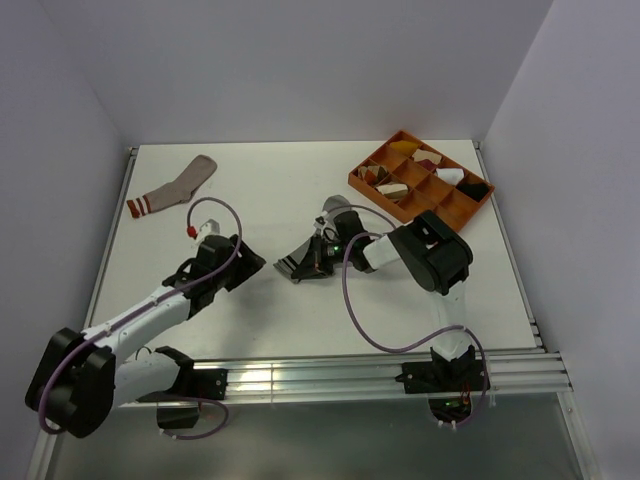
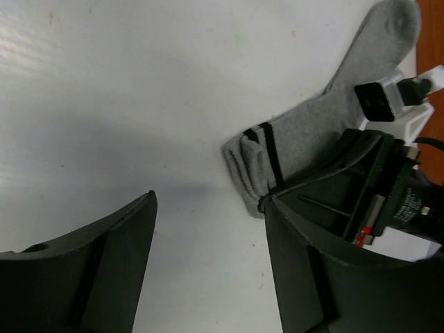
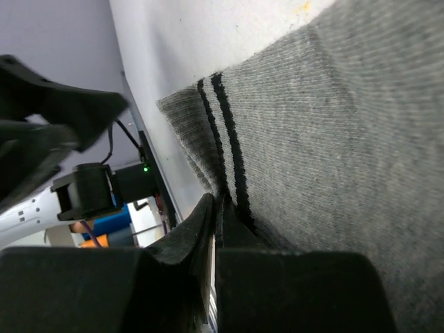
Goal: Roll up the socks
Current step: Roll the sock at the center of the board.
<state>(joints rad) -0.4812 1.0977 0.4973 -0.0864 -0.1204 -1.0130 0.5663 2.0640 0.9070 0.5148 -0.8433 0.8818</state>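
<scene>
Grey sock (image 2: 312, 132): flat, unrolled; cuff (image 2: 260, 149) pinched in closed right pincer (image 3: 216, 208).
Left pincer (image 2: 208, 208): wide, empty, beside cuff.
Pink sock (image 1: 175, 187): flat on tabletop (image 1: 270, 180), well apart.
Rolled: none.

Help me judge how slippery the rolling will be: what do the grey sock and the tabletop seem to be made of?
The grey sock looks like soft knitted fabric, matte; fine stitch rows show in the right wrist view. The tabletop looks like a hard, smooth white surface with a faint sheen; perhaps laminate or painted board, I cannot tell which.
</scene>
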